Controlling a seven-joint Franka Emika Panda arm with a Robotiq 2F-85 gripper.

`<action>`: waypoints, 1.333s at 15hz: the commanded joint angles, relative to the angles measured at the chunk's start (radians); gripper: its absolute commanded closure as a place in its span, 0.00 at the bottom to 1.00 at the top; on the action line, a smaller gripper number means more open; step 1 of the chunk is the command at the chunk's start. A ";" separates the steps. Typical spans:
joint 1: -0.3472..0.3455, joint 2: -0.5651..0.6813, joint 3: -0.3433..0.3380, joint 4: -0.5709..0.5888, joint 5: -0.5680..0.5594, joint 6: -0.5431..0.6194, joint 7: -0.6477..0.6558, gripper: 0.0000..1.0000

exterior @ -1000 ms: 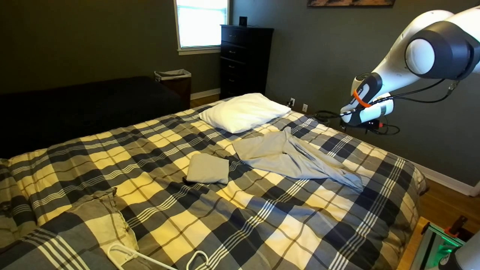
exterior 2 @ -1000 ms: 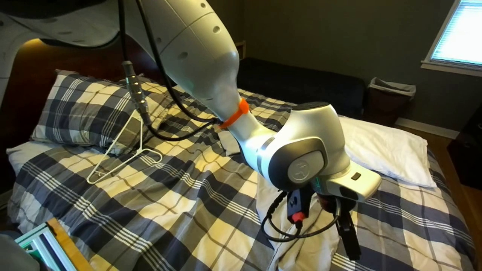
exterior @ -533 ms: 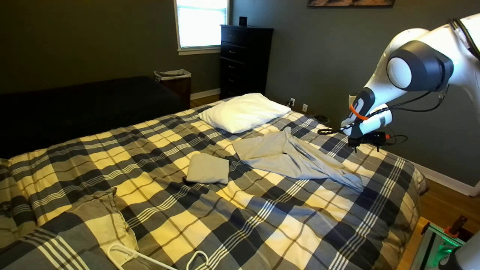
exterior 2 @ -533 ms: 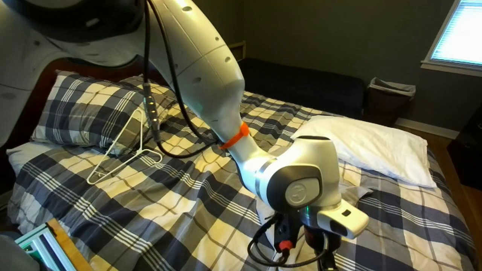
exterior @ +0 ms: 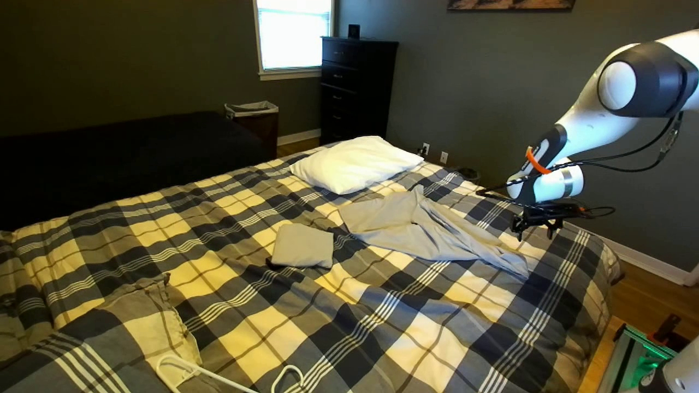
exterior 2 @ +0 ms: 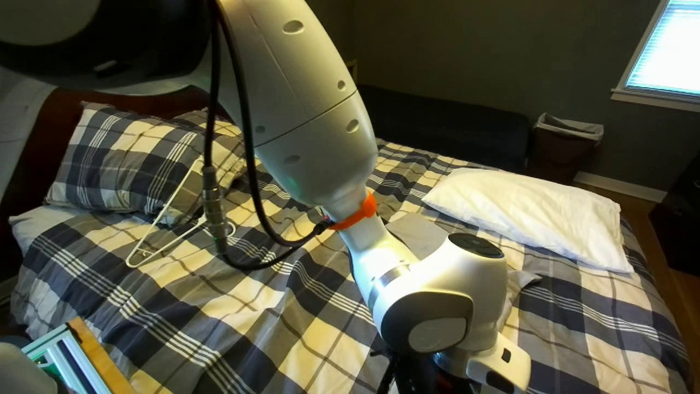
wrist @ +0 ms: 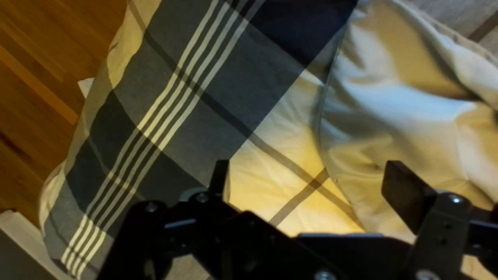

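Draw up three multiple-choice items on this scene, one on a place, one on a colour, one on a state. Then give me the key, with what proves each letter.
1. Where does the rumpled grey cloth lie?
A) On the dresser
B) On the plaid bedspread
C) On the wooden floor

2. What colour is the band around the robot arm?
A) Orange
B) Green
C) Blue

3. How does the tool stand?
A) Shut on the rumpled grey cloth
B) Shut on nothing
C) Open, holding nothing

Key:
1: B, since an exterior view shows the plaid bedspread all around the cloth.
2: A, since both exterior views show the band bright orange.
3: C, since the wrist view shows the fingers wide apart with nothing gripped between them.
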 commanded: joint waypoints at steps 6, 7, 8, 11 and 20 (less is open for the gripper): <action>-0.274 -0.078 0.244 -0.075 0.123 0.044 -0.432 0.00; -0.263 -0.056 0.230 -0.036 0.116 0.004 -0.398 0.00; -0.266 -0.058 0.232 -0.043 0.115 0.015 -0.407 0.00; -0.293 -0.022 0.268 -0.003 0.167 -0.008 -0.397 0.00; -0.313 0.094 0.252 0.110 0.302 -0.006 -0.165 0.02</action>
